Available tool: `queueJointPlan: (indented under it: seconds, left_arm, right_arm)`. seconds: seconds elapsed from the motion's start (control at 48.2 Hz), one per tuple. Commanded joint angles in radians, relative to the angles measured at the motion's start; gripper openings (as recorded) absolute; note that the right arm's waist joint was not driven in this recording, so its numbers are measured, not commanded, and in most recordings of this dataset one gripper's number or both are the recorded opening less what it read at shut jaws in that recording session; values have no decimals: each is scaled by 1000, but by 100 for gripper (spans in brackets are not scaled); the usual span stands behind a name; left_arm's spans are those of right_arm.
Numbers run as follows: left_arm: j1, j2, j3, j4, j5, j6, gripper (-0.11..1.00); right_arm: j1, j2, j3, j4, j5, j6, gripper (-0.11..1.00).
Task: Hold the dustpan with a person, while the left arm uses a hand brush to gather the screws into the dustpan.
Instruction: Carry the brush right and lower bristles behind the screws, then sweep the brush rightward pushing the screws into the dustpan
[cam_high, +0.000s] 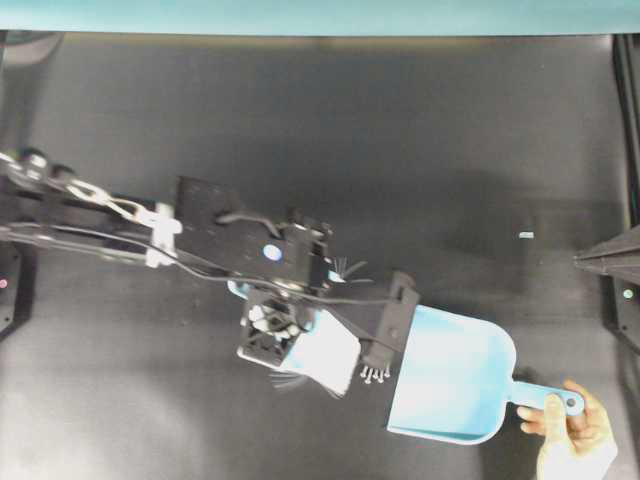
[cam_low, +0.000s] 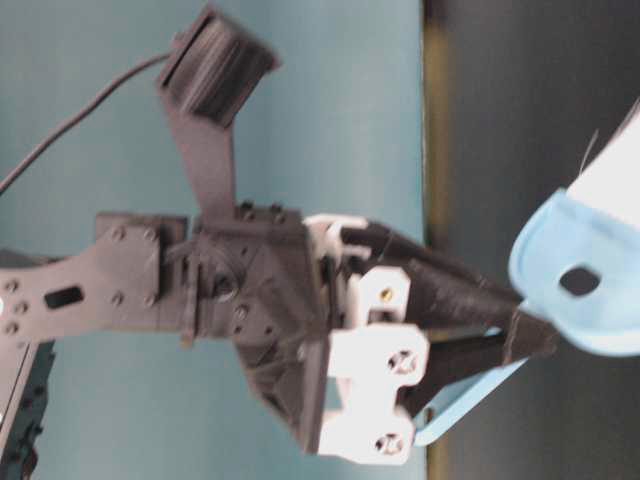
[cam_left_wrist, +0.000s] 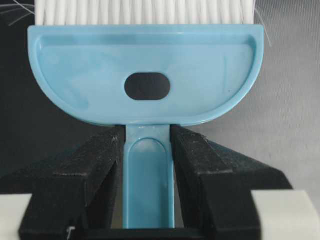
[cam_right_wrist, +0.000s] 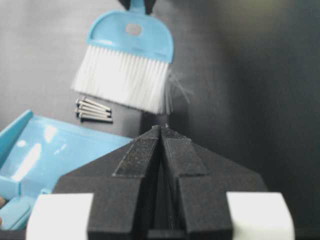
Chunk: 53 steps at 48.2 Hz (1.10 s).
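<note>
My left gripper (cam_left_wrist: 148, 145) is shut on the thin handle of the light blue hand brush (cam_left_wrist: 145, 75). In the overhead view the brush's white bristles (cam_high: 325, 355) stand just left of several silver screws (cam_high: 375, 374). The screws lie on the black table at the open front edge of the light blue dustpan (cam_high: 450, 375). A person's hand (cam_high: 575, 435) holds the dustpan's handle at the lower right. My right gripper (cam_right_wrist: 161, 131) is shut and empty, idle at the right edge (cam_high: 605, 260). Its view shows the brush (cam_right_wrist: 132, 35), the screws (cam_right_wrist: 93, 111) and the dustpan (cam_right_wrist: 65, 150).
The black left arm (cam_high: 120, 225) with cables stretches in from the left edge of the overhead view. A small pale scrap (cam_high: 526, 235) lies on the table at the right. A teal wall (cam_high: 300, 15) runs along the far edge.
</note>
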Motion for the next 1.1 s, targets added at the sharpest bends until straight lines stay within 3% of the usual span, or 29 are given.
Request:
queueJointPlan:
  seconds: [0.0,0.436,0.685,0.975,1.079]
  left_arm:
    - [-5,8,-44,2,-3,2,30]
    - [-14,87,-215,2,49,3,30]
    - [-14,170,-410,3,95,3,30]
    - [-17,285,-701,6,158,5,30]
    - [-23,318,-749,6,135,5,30]
  right_arm:
    - [0,5,-6,0,-5,-8,-1]
    - [0,5,-8,0,-5,-8,-1]
    - [0,5,-8,0,-5,-8,-1]
    - [0,5,-6,-2,-5,-8,-1]
    - [0,5,-6,0,-5,-8,-1]
